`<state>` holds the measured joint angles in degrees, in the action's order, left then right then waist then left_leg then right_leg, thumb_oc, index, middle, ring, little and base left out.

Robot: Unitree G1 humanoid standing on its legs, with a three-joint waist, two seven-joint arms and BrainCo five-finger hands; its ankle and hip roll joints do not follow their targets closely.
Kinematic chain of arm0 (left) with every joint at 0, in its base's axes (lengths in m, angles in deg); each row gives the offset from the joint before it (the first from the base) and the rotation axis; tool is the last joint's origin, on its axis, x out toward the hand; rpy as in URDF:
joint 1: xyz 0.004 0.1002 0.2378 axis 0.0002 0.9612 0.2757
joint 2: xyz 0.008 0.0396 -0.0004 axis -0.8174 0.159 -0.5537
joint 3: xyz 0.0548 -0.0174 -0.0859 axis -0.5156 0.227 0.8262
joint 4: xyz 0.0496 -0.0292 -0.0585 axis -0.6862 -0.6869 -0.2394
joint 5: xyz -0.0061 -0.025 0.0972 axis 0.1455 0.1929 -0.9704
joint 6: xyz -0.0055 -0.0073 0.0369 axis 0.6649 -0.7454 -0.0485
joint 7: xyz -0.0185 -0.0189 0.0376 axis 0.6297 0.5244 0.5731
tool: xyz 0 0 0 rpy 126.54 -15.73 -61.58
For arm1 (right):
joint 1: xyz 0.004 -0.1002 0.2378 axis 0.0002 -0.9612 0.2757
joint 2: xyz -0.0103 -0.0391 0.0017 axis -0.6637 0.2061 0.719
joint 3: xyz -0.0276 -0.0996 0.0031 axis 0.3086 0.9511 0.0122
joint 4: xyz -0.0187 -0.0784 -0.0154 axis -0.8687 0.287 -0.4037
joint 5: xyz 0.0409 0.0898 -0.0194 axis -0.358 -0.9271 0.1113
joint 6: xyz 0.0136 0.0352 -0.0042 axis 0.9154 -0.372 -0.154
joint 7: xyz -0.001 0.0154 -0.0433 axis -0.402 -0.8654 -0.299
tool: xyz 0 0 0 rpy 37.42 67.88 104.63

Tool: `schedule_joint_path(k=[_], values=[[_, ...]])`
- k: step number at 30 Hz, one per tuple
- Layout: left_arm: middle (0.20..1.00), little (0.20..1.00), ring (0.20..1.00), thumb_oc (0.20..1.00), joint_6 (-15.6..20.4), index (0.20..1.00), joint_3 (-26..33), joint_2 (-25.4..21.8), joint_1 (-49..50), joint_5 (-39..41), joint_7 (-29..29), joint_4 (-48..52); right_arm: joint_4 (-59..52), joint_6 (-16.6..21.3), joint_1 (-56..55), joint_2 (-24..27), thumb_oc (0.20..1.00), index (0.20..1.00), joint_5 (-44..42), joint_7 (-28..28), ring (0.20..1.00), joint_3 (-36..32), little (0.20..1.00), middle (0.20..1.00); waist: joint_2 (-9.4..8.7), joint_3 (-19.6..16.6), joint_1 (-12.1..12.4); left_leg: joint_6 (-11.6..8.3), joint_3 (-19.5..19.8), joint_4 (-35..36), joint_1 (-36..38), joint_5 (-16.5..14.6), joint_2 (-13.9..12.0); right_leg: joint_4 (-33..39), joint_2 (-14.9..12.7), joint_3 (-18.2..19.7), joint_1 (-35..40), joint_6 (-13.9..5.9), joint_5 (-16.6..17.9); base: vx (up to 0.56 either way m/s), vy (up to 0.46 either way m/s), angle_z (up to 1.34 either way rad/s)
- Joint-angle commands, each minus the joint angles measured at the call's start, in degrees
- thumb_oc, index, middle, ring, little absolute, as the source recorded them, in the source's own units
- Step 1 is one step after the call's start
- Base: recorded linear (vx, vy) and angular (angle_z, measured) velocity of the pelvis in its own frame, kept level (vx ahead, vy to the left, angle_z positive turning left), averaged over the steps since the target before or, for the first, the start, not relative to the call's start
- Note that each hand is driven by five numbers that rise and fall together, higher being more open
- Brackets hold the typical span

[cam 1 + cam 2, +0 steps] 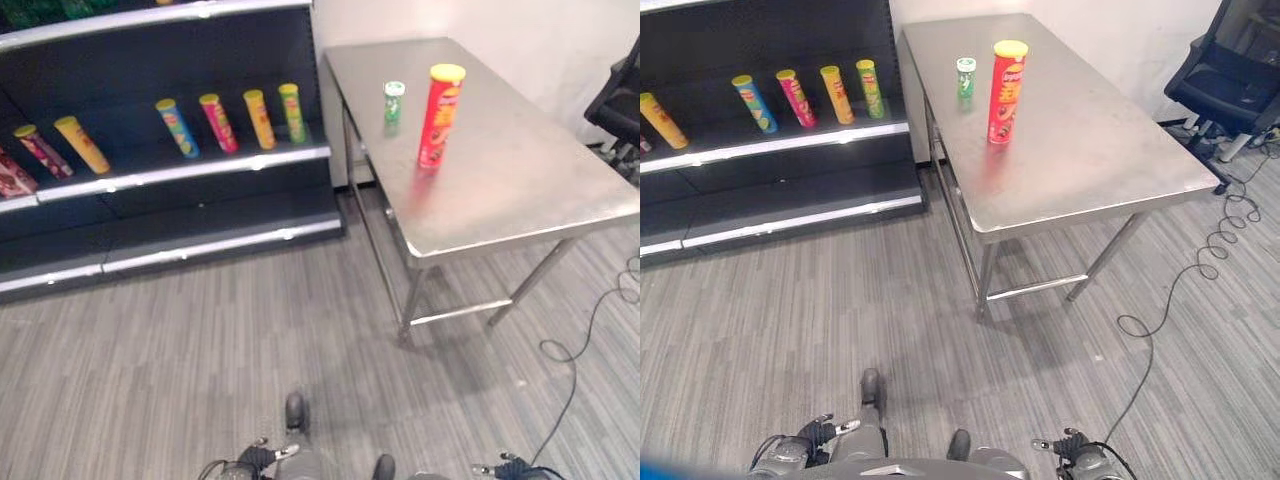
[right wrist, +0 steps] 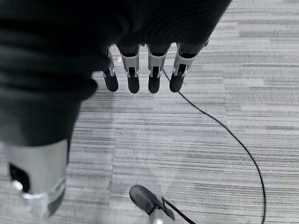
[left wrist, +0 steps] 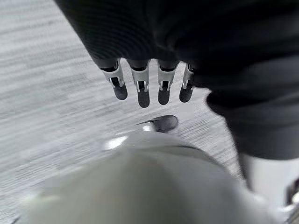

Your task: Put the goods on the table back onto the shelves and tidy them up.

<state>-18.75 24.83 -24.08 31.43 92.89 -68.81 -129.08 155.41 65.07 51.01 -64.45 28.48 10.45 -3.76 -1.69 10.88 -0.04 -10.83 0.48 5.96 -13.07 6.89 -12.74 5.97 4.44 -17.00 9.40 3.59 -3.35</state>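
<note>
**A:** Grey striped carpet fills the lower frame; a steel desk (image 1: 520, 190) stands upper right, dark shelves (image 1: 200, 170) upper left. What remains to put away?

**B:** Two things, upright near the desk's left edge: a tall red chip can (image 1: 440, 115) with a yellow lid, and just beside it a short green can (image 1: 394, 102). The shelf cans (image 1: 225, 122) stand upright in a row, so these probably belong alongside.

**A:** And the hands?

**B:** Both hang relaxed over the floor, holding nothing: left hand (image 3: 142, 86) and right hand (image 2: 140, 74), fingers straight. I judge the robot must first approach the desk.
</note>
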Motion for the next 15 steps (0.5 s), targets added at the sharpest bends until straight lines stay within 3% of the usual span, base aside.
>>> schedule_joint_path(k=[1, 4, 7, 9, 12, 14, 15], values=[[1.000, 1.000, 1.000, 1.000, 0.46, 1.000, -0.99, -0.93, 0.69, 1.96, -0.65, -1.14, 1.53, 0.38, -0.11, 2.06, 1.000, 1.000, 1.61, 0.60, 1.000, -0.80, 1.000, 1.000, 0.58, -0.46, 0.74, 1.29, 0.83, -0.96, -0.96, 4.08, 1.09, -0.97, -4.77, 9.26, 2.11, -7.03, -4.55, 0.35, 0.202, -0.48], [1.000, 1.000, 1.000, 1.000, 0.38, 1.000, -0.53, -1.16, 1.40, 0.95, -0.61, -1.82, 2.02, 0.38, -0.28, 1.65, 1.000, 1.000, 2.34, 0.19, 1.000, -0.95, 1.000, 1.000, 0.91, -2.28, 1.55, 1.02, 0.57, -0.96, 0.56, 5.11, 0.92, -0.97, -5.68, 11.01, 4.41, -8.07, -5.97, 0.48, 0.343, -0.70], [1.000, 1.000, 1.000, 1.000, 0.42, 1.000, -0.95, -2.33, 1.25, -0.38, -0.44, -1.36, 1.74, 0.13, 0.07, 0.51, 1.000, 1.000, 3.01, -0.82, 1.000, -0.57, 1.000, 1.000, -0.62, -4.18, 2.14, 3.02, -2.98, -1.84, 2.65, 4.15, 2.52, -4.11, -10.01, 11.96, 3.90, -10.72, -4.81, 0.35, 0.334, -0.56], [1.000, 1.000, 1.000, 1.000, 0.31, 1.000, -1.22, -2.69, 0.91, -0.62, -0.52, -1.19, 1.64, 0.02, 0.41, 0.35, 1.000, 1.000, 3.05, -0.90, 1.000, -0.54, 1.000, 1.000, -0.92, -4.35, 2.27, 3.70, -3.74, -2.38, 2.91, 3.43, 3.05, -5.88, -11.01, 12.13, 2.95, -11.21, -4.40, 0.15, 0.197, -0.28], [1.000, 1.000, 1.000, 1.000, 0.08, 1.000, -2.42, -3.89, -0.45, -1.62, -0.64, -0.42, 0.56, -0.06, 1.58, 0.06, 1.000, 1.000, 2.11, -1.15, 1.000, -0.68, 1.000, 1.000, -1.26, -4.78, 1.75, 7.06, -5.86, -4.23, 3.45, -0.03, 6.24, -15.11, -13.42, 12.30, -2.01, -13.04, -1.02, 0.20, 0.346, -0.05], [1.000, 1.000, 1.000, 1.000, -0.18, 1.000, -2.90, -4.33, -1.07, -2.18, -0.82, -0.24, 0.69, -0.15, 2.00, 0.14, 1.000, 1.000, 1.82, -1.05, 1.000, -0.94, 1.000, 1.000, -0.94, -4.58, 1.15, 8.70, -6.86, -4.16, 4.95, -1.70, 8.04, -22.38, -14.58, 11.68, -5.75, -13.09, 2.05, 0.15, 0.317, 0.08], [1.000, 1.000, 1.000, 1.000, -0.18, 1.000, -2.90, -4.33, -1.07, -2.18, -0.82, -0.24, 0.69, -0.15, 2.00, 0.14, 1.000, 1.000, 1.82, -1.05, 1.000, -0.95, 1.000, 1.000, -0.94, -4.58, 1.16, 8.71, -6.87, -4.16, 4.95, -1.70, 8.05, -22.39, -14.58, 11.69, -5.76, -13.09, 2.05, 0.10, 0.221, -0.01]])
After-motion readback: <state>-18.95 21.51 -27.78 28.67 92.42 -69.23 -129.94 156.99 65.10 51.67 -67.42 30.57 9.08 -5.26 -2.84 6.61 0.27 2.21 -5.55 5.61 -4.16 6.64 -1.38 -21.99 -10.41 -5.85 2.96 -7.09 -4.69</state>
